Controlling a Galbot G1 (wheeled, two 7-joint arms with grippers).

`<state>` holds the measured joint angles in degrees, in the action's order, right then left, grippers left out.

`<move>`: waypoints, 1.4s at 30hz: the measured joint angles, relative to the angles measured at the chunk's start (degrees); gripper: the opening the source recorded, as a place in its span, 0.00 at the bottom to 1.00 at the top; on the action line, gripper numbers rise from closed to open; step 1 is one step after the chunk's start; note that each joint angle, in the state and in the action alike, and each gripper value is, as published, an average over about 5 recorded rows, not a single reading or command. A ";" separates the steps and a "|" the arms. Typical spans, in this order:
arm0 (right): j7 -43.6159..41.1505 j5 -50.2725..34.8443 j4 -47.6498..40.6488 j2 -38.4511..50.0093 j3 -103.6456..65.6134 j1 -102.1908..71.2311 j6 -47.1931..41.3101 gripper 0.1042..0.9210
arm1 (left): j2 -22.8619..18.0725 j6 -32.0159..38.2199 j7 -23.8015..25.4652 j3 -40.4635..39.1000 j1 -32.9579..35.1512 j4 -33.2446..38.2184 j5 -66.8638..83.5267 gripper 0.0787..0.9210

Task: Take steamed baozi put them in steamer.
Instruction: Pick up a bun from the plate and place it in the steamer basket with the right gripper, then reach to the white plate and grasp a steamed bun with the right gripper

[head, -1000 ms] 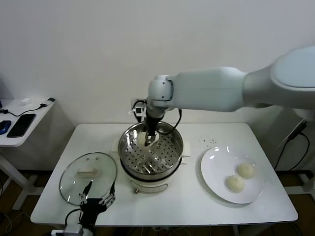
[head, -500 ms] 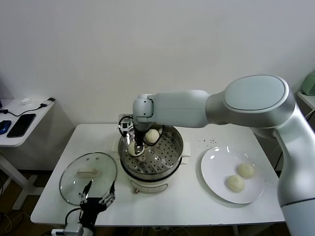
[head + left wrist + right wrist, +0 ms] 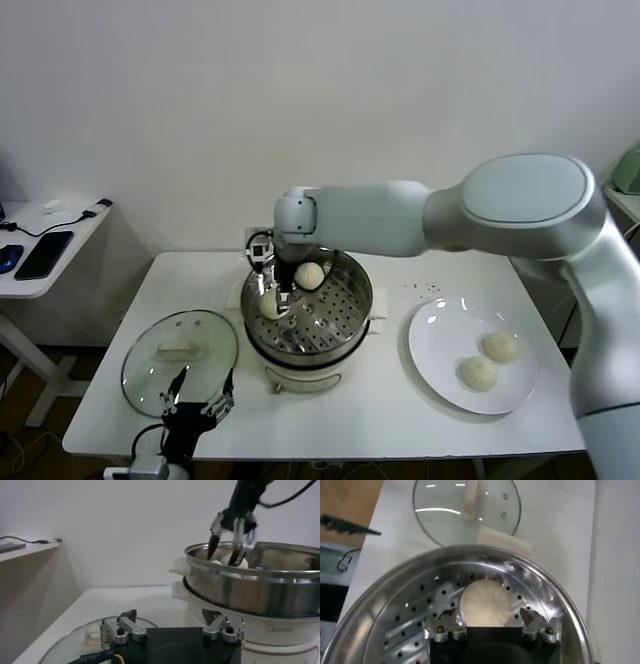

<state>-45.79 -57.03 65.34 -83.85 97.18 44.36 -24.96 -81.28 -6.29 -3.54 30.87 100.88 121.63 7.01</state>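
The steel steamer (image 3: 357, 305) stands mid-table and holds two baozi: one at the back (image 3: 309, 275), one at its left side (image 3: 269, 305). My right gripper (image 3: 277, 298) is down inside the steamer, open, its fingers either side of the left bun. In the right wrist view that bun (image 3: 486, 602) lies on the perforated tray (image 3: 410, 615) between the spread fingertips (image 3: 451, 618). Two more baozi (image 3: 500, 346) (image 3: 478, 373) lie on the white plate (image 3: 440, 335). My left gripper (image 3: 197, 405) is open and empty, parked low at the table's front left.
The round glass lid (image 3: 160, 375) with a cream handle lies flat left of the steamer, just behind my left gripper. The right arm reaches across above the table's back. A side table (image 3: 45, 250) with a phone stands at far left.
My right gripper lowered a bun onto the tray at the steamer's left side. Its fingers now stand open around it. The left arm has not moved.
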 measured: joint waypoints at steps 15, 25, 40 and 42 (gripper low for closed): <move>-7.06 11.35 19.61 32.03 15.91 17.63 7.18 0.88 | 0.01 0.05 -0.11 0.06 0.25 0.05 -0.16 0.88; -5.04 22.61 23.44 47.58 15.83 8.95 6.99 0.88 | -0.56 0.13 -0.20 0.16 0.38 -0.59 -0.52 0.88; -1.84 32.38 17.46 51.32 0.39 -13.67 6.03 0.88 | -1.13 0.03 -0.20 0.63 0.73 -1.20 -0.88 0.88; -1.60 32.95 16.68 51.23 -0.85 -15.25 6.01 0.88 | -1.13 0.04 -0.20 0.66 0.71 -1.35 -0.88 0.88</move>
<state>-47.39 -24.08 82.02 -32.62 96.33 29.11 -18.94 -82.41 -6.25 -3.74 31.53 101.59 120.28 6.13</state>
